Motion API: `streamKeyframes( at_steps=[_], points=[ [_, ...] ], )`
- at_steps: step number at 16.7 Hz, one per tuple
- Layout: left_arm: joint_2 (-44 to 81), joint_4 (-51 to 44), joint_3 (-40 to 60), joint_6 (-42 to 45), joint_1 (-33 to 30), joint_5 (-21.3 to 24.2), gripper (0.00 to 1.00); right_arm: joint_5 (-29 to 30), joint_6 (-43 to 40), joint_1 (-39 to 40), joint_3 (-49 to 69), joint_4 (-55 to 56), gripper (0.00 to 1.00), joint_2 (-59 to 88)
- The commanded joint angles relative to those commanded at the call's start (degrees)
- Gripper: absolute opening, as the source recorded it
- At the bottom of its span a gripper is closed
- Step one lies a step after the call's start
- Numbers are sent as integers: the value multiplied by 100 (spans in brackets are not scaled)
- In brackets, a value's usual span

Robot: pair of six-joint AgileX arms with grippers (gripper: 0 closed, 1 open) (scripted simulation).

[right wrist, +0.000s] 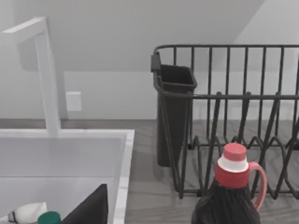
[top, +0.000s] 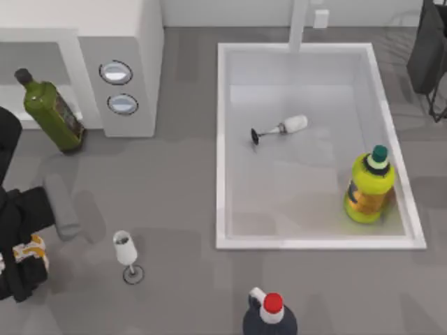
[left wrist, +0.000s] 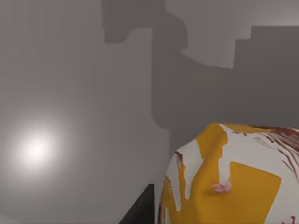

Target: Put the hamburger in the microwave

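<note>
The hamburger (top: 31, 250), white with orange-yellow blotches, sits at the table's left edge between the black fingers of my left gripper (top: 24, 255), which is shut on it. Up close in the left wrist view, the hamburger (left wrist: 243, 186) hangs over grey table. The microwave (top: 136, 42) stands at the back left, white, with two round dials (top: 116, 72) on its side panel and its grey cavity (top: 35, 66) to their left. My right gripper (right wrist: 88, 207) shows as a dark tip low in the right wrist view, over the sink's near part.
A green bottle (top: 50, 112) stands in front of the microwave cavity. A wine glass (top: 127, 252) stands right of the hamburger. The white sink (top: 222, 139) holds a fallen glass (top: 279, 129) and a yellow bottle (top: 369, 188). A red-capped dark bottle (top: 270, 314) stands at the front; a dish rack (top: 429, 49) at back right.
</note>
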Motion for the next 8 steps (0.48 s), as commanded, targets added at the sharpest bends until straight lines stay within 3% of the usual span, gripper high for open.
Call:
streamKeyframes(
  at_steps=[8],
  points=[
    [-786, -2036, 1180, -51, -16, 0, 0, 0, 0, 0, 0, 0, 100, 0]
  ],
)
